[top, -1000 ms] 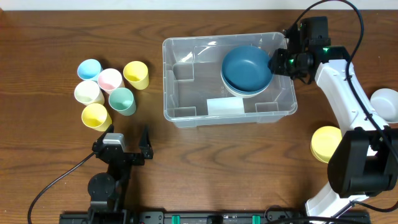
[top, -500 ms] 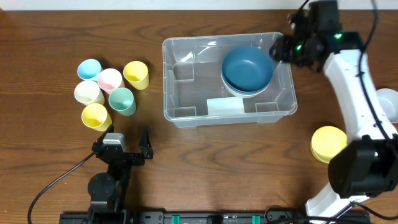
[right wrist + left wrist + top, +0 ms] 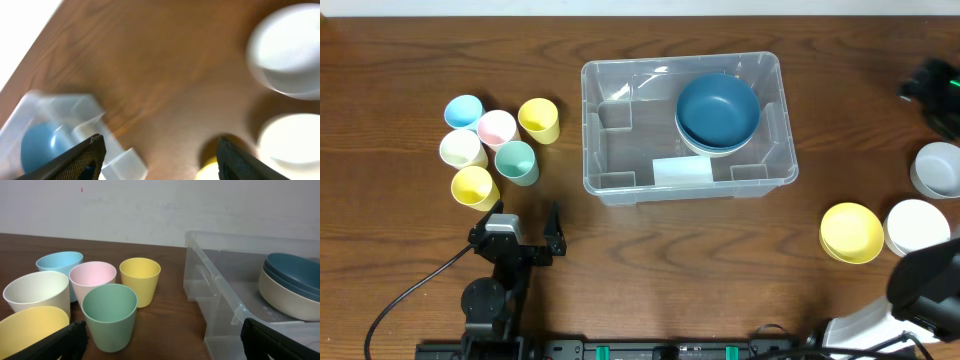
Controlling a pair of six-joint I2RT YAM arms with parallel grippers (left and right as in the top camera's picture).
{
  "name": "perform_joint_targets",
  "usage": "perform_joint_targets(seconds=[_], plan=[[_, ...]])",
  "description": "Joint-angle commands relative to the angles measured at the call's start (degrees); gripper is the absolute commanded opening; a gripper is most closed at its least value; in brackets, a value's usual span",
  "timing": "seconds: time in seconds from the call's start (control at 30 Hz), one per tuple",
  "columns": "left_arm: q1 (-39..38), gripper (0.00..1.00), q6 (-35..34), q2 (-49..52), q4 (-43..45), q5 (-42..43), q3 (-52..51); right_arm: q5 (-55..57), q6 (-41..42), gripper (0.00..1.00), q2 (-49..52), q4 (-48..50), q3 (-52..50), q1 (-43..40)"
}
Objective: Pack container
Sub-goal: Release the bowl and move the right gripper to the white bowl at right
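The clear container [image 3: 620, 160] stands mid-table, with a blue bowl [image 3: 718, 108] nested on a pale bowl in its right half. My right gripper [image 3: 928, 84] is a dark blur far off to the container's right, apart from it. In the right wrist view its jaws [image 3: 160, 155] stand wide apart over bare wood with nothing between them, the container [image 3: 75, 112] and blue bowl [image 3: 42, 145] at lower left. My left gripper [image 3: 525, 233] rests open near the front edge. In the left wrist view it [image 3: 160, 342] faces the cups and the container's wall [image 3: 220, 287].
Several pastel cups [image 3: 498, 145] cluster left of the container; the front yellow cup is nearest my left gripper. At the right stand a yellow bowl [image 3: 851, 232], a white bowl [image 3: 917, 226] and a grey-white bowl [image 3: 938, 168].
My right gripper has opened, left the blue bowl in the container and swung away to the far right. The white bowl at the right now shows. The left arm has not moved.
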Motion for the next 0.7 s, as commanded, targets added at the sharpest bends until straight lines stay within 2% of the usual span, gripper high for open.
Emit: perform_joint_targets(seconds=[0.0,0.23,0.47,0.67], plan=[[-0.13,0.98,0.98,-0.33,-2.05,0.42,-0.94,0.37,3.74,0.73,-0.52,-1.27,-0.94,-6.25],[-0.13,0.98,0.98,-0.33,-2.05,0.42,-0.94,0.61,3.72,0.72,-0.52,2.27,-9.88,-15.37],[-0.13,0.98,0.98,-0.33,-2.05,0.42,-0.94,0.59,3.74,0.68,-0.50,14.62,-23.89,-18.34],[-0.13,0.98,0.98,-0.33,-2.05,0.42,-0.94,4.11,3.67,0.63,-0.11,21.09,-27.61,-19.45]])
